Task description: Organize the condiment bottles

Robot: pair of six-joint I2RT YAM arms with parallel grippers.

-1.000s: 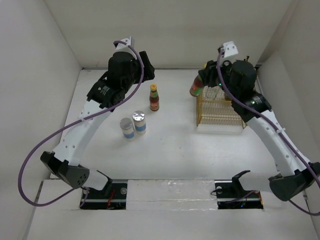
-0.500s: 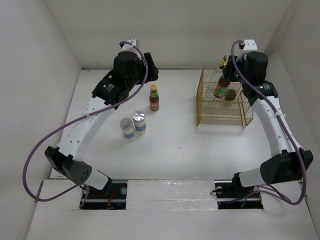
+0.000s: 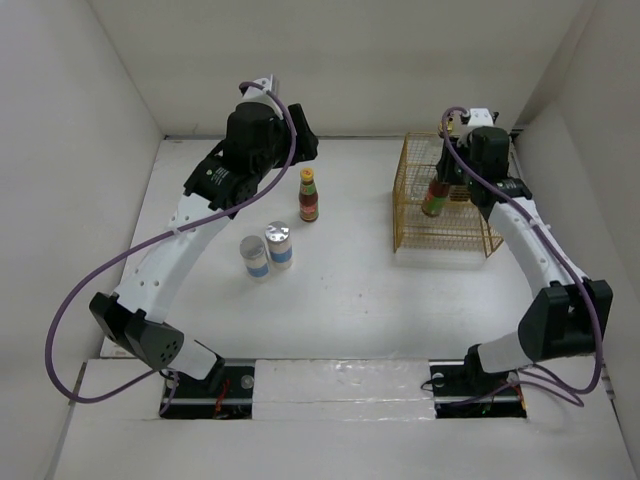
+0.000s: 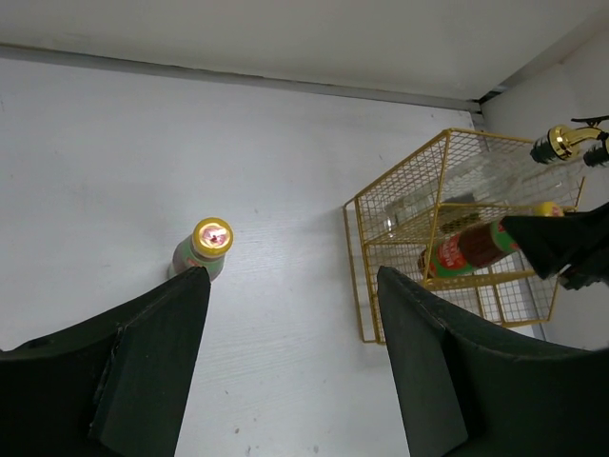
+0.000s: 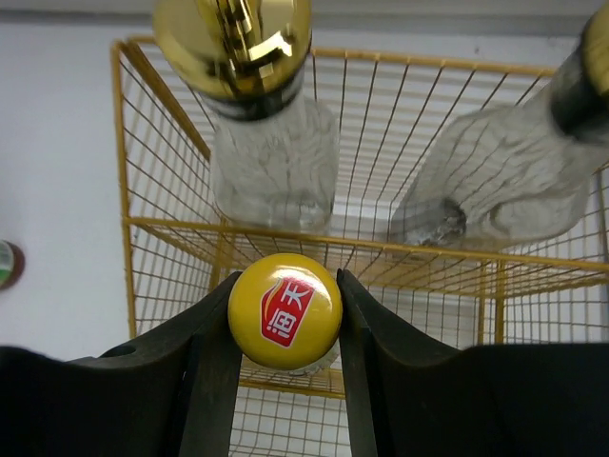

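Nearest the arm bases, the two silver-lidded jars [image 3: 268,250] stand upright, touching side by side on the white table [image 3: 350,290]. Their blue-and-white labels are too small to read. Just beyond them the standing sauce bottle [image 3: 309,195] is upright with its cap on top, its green-and-red label also illegible. Neither the jars nor this bottle have moved over the last second.

The left gripper [image 4: 290,286] hovers above that bottle with its fingers spread and nothing between them. It has not shifted in the last half second.

Across the table, the right gripper [image 5: 285,286] is clenched on the second sauce bottle [image 3: 436,198] just under its yellow cap [image 5: 285,311], which bears a red emblem with the white characters 海天. A second ago this bottle hung outside the far-left corner of the gold wire basket [image 3: 412,215]. Now it is lower, within the basket's outline, cap up and base down, leaning slightly. Whether its base touches the floor cannot be told.

Farthest back, two clear glass bottles [image 5: 274,152] with gold stoppers stand upright inside the basket.
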